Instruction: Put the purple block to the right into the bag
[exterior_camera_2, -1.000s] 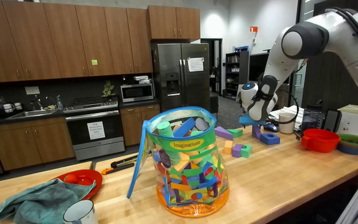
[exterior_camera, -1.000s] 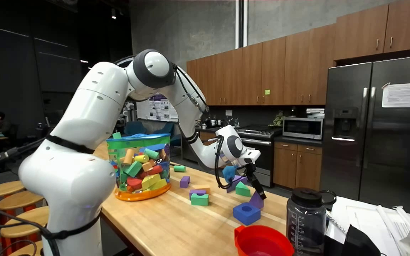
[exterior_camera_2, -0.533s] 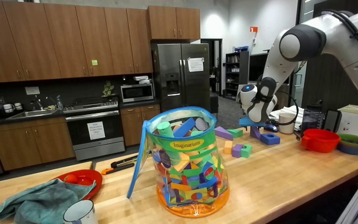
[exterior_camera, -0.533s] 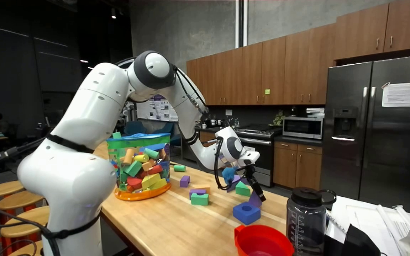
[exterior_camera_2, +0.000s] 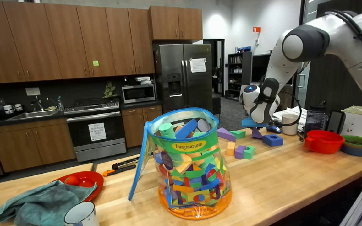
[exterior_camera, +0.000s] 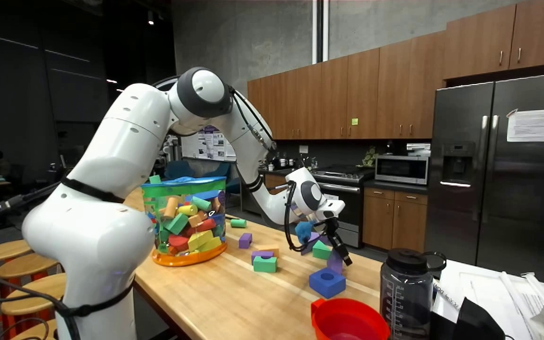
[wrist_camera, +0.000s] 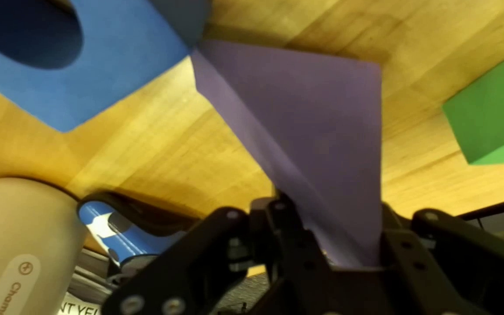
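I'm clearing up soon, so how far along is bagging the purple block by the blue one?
Looks done: the approach, as the tool is at the purple block. In hand: closing the fingers on the block. Left: lifting, carrying and releasing, since the open bag stands apart from the block.

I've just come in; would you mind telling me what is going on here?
The robot's gripper is closing on the purple block at its narrow end, close to the blue block. The purple one isn't being lifted yet. The bag, full of coloured blocks, stands open on the same table, and the purple block is not in it yet.
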Robot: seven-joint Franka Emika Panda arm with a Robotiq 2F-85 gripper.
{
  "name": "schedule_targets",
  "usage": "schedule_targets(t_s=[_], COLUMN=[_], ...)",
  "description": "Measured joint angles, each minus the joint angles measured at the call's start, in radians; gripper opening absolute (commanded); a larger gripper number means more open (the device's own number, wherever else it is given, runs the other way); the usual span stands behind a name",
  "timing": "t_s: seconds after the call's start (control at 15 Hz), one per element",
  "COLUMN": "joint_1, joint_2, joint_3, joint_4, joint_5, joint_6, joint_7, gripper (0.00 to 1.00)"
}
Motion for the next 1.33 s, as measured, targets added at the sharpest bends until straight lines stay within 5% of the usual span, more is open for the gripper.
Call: schedule_targets(t_s=[0.53,1.33], joint_1=[0.026,0.079], joint_2=[-0.058,-0.445], joint_3=[-0.003,0.072], joint_4=[-0.003,-0.175], joint_5=[0.014,0.006], joint_6=[0.003,0.214], joint_7=[-0.033,-0.080], gripper=[0.05,0.05])
